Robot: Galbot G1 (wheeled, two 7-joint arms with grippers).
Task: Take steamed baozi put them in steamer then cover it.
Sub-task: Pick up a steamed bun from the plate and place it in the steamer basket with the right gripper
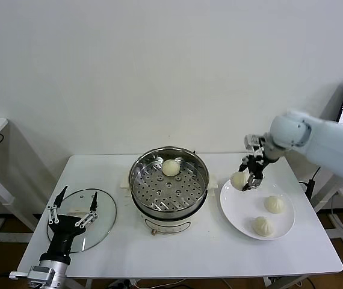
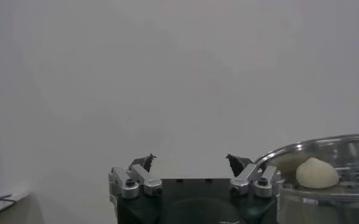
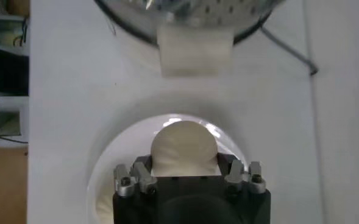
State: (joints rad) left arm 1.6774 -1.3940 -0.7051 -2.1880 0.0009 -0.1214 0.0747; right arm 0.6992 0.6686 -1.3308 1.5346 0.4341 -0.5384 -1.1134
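The right hand grips a steamed baozi above the plate beside the steamer (one bun already inside); a soft, slipping grip could drop it short.

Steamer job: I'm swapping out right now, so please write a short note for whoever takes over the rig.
Right hand: shut on a baozi, above the near-steamer edge of the plate.
Left hand: open, empty, parked over the cover, which lies on the table left of the steamer.
Done: one bun sits on the steamer tray.
Left: deliver the held bun, move the two plate buns, then cover the steamer.
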